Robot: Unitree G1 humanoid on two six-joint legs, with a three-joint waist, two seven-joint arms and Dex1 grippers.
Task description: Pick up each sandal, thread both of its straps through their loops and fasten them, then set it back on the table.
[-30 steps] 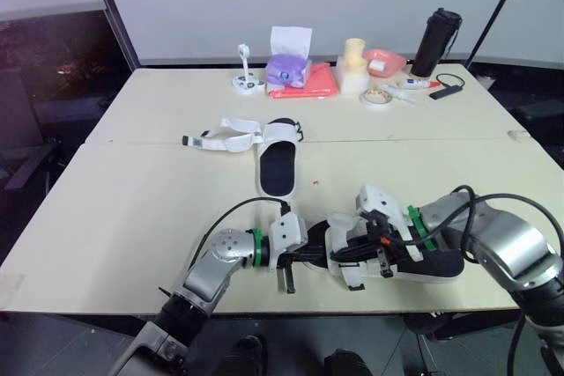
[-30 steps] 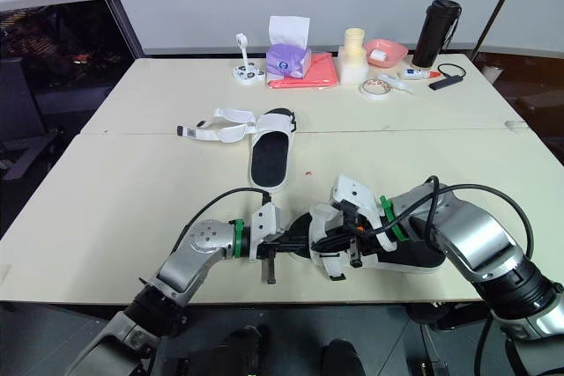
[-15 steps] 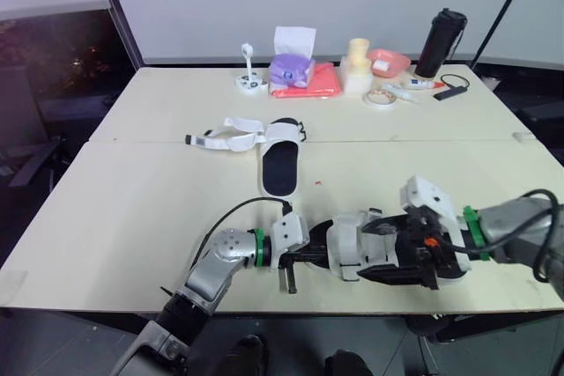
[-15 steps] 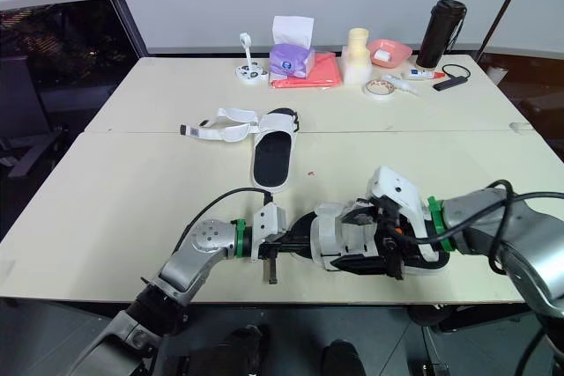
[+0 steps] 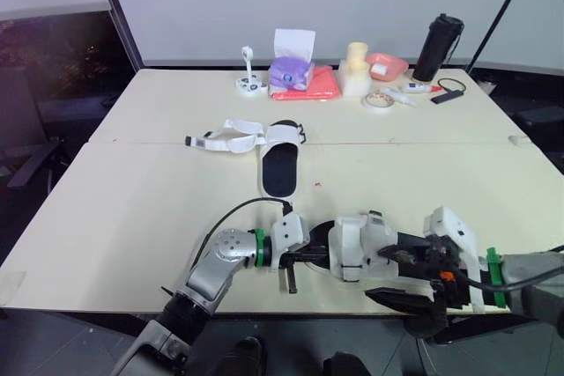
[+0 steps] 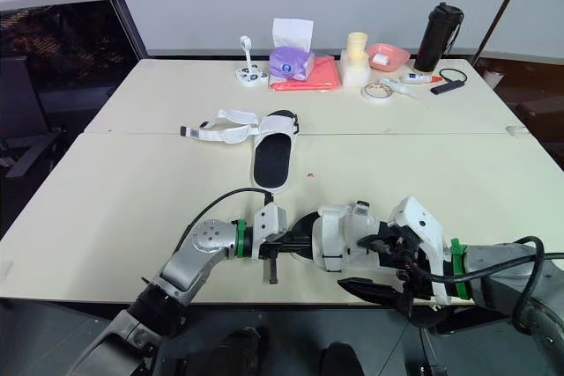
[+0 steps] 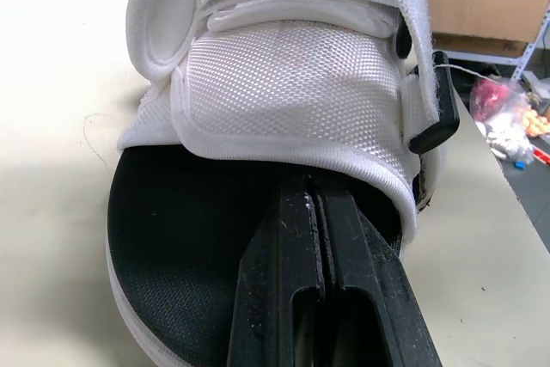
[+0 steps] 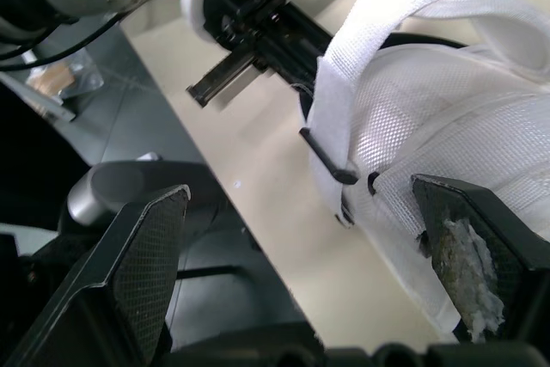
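The near sandal (image 5: 357,248), black sole with a white mesh upper, lies by the table's front edge. My left gripper (image 5: 315,256) is shut, its fingers (image 7: 292,298) lying flat on the insole and reaching under the white upper (image 7: 292,83). My right gripper (image 5: 398,277) stands wide open over the right end of this sandal, at the table edge, one finger close against the upper. The right wrist view shows the upper and its strap (image 8: 430,126) between the spread fingers (image 8: 142,264). The second sandal (image 5: 280,165) lies mid-table with its straps (image 5: 225,138) spread out to the left.
Along the table's far edge stand a purple tissue box (image 5: 291,68), a red cloth (image 5: 308,85), a cream container (image 5: 356,68), a pink bowl (image 5: 386,65), a tape roll (image 5: 379,99) and a black bottle (image 5: 438,34). The table's front edge (image 5: 106,305) runs just under both grippers.
My right gripper has opened, let go of the near sandal and drawn back to the right toward the table's front edge. The left gripper has stayed shut in place.
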